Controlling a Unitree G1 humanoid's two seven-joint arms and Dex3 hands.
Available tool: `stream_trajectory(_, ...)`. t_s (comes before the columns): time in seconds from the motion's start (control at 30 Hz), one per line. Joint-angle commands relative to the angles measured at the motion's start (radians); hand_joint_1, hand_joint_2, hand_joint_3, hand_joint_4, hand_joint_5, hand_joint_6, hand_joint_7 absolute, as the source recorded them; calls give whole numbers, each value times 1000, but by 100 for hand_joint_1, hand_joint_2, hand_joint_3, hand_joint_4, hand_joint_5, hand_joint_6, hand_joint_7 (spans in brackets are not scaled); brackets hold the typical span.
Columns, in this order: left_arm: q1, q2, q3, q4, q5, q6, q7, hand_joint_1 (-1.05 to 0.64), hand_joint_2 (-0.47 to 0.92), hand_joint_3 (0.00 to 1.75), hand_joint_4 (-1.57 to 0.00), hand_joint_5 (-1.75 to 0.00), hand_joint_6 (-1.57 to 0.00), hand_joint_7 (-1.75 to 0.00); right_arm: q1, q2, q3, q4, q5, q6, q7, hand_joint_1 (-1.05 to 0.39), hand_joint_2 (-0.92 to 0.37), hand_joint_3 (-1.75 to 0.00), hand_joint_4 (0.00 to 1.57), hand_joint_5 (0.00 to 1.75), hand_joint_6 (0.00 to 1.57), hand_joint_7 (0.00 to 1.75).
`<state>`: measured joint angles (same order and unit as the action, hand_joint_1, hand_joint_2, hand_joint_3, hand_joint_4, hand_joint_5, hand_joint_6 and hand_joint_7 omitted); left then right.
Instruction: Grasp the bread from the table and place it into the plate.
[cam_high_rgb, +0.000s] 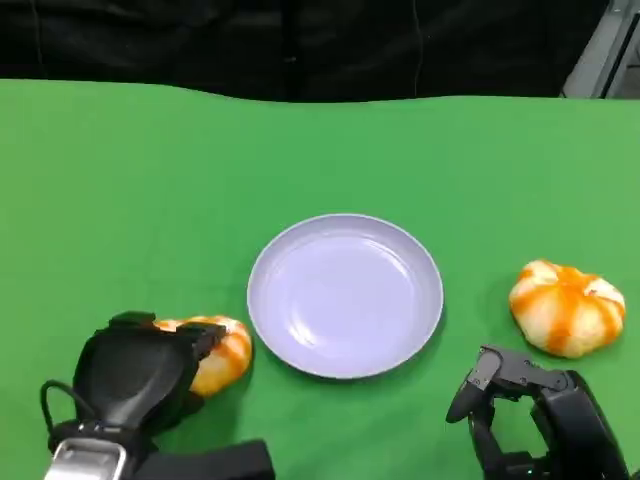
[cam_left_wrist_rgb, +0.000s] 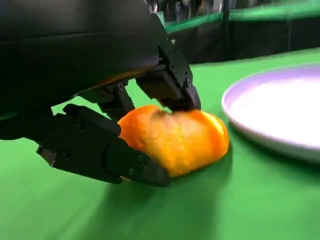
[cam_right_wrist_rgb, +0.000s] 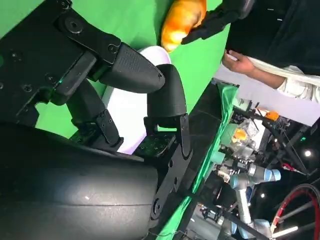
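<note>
Head view: my left hand (cam_high_rgb: 135, 375), black and many-fingered, sits low on the green cloth surface (cam_high_rgb: 120, 200) with its fingers wrapped over the near end of a glossy orange-and-cream bread roll (cam_high_rgb: 222, 352); the roll lies on the surface just left of the pale lilac round plate (cam_high_rgb: 345, 295), close to its rim, whether touching I cannot tell; its long axis runs roughly from my hand toward the plate; so the carry ahead, as I judge it, is a short one to my right and slightly away. My right hand (cam_high_rgb: 520, 405) hovers to the near right of the plate, holding nothing, fingers shut; a second round orange-striped bun (cam_high_rgb: 568, 307) rests on the surface beyond it, well apart from the plate; my left hand is the one on the bread.

Left wrist view: fingers (cam_left_wrist_rgb: 100, 150) closing around the roll (cam_left_wrist_rgb: 175, 140); roll still resting on the cloth; plate rim (cam_left_wrist_rgb: 240, 120) near its free end.

Right wrist view: my right hand's fingers (cam_right_wrist_rgb: 135, 70) shut, nothing between them; beyond, the roll (cam_right_wrist_rgb: 182, 20) in my left hand; a person's hand (cam_right_wrist_rgb: 240, 62) past the surface edge.
</note>
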<state>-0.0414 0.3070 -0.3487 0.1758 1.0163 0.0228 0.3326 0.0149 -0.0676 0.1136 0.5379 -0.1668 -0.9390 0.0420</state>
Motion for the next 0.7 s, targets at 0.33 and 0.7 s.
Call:
stream_trajectory(0.33,56,60,26,-82,-29,-92,200,-14,59,87,-93,-153,-112,-57,5,-9,-6,1,10,2,-1,-59,-35,-140,89,174,84,147)
stream_trajectory(0.7,150,83,62,-228,20,-44,195,-19,70,38,-96,-145,-119,-41,2,-9,-7,3,5,-3,-6,-58,-32,-145,90,175,83,148)
